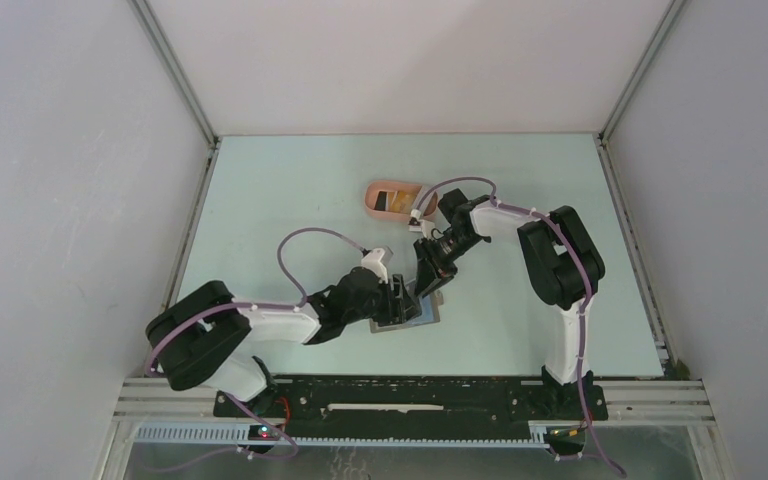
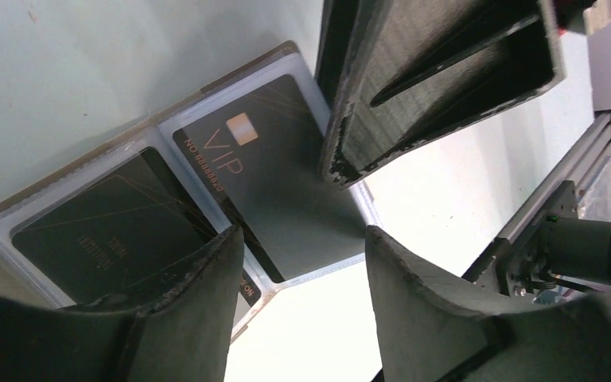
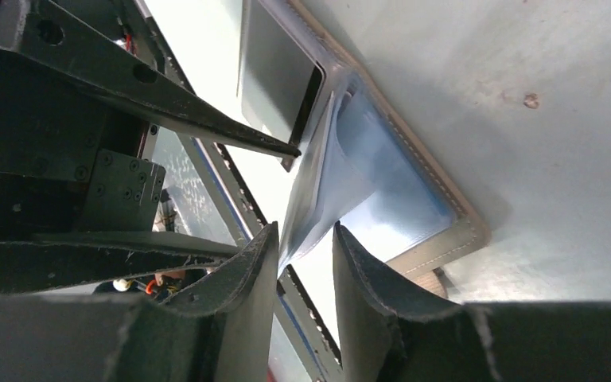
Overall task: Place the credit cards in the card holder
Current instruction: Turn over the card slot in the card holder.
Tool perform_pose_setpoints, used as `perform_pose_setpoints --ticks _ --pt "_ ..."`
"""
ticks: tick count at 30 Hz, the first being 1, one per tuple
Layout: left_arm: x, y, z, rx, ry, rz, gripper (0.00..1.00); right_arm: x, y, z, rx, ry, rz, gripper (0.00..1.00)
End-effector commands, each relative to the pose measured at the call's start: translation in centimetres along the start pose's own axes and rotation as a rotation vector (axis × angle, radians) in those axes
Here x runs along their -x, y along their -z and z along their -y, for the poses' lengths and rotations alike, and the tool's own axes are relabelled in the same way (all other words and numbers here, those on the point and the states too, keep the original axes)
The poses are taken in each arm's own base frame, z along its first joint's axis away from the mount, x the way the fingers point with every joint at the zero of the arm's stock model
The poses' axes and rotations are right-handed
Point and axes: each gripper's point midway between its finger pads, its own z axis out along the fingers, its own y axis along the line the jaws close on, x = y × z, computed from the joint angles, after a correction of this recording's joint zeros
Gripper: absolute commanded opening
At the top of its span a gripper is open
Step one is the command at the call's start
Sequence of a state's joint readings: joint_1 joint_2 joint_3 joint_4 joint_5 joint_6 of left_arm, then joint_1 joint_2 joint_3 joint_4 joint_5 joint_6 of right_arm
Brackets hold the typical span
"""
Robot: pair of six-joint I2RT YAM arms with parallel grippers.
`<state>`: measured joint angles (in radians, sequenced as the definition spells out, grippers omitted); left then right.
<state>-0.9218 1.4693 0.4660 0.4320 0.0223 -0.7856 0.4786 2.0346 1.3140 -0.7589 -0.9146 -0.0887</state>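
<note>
Pale green table, smooth and matte, carries the card holder, which lies open near its front edge: a grey stitched cover and glossy clear sleeves with two black credit cards tucked flat inside. Left end effector hovers moderately open above them, holding nothing. Right end effector, narrowly parted, straddles one lifted translucent sleeve leaf.

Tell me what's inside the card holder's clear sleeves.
Two black cards: a VIP card and a plainer card beside it. Jaws of the left gripper cover their near edges; anything underneath is hidden.
</note>
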Motion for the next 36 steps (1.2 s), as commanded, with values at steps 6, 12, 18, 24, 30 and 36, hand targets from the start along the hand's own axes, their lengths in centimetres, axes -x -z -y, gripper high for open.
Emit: perform_pose_setpoints --ticks 6,12,18,24,30,36 --pt "2.0 1.8 2.1 -0.078 -0.028 0.076 0.67 0.2 0.7 -2.5 0.130 0.006 0.017 0.39" --pt "1.8 1.5 1.6 -0.046 -0.026 0.067 0.65 0.2 0.6 -2.5 0.142 -0.002 0.016 0.39" --pt "2.0 1.6 1.1 -0.019 -0.020 0.079 0.61 0.2 0.6 -2.3 0.137 -0.010 0.015 0.39" --pt "2.0 1.5 1.0 -0.014 -0.029 0.076 0.64 0.1 0.5 -2.6 0.169 -0.020 0.008 0.35" --pt "1.9 1.1 0.9 -0.006 -0.033 0.066 0.64 0.1 0.4 -2.7 0.178 -0.024 0.006 0.32" --pt "1.6 0.9 0.3 0.017 -0.032 0.060 0.62 0.1 0.4 -2.6 0.178 -0.026 0.005 0.30"
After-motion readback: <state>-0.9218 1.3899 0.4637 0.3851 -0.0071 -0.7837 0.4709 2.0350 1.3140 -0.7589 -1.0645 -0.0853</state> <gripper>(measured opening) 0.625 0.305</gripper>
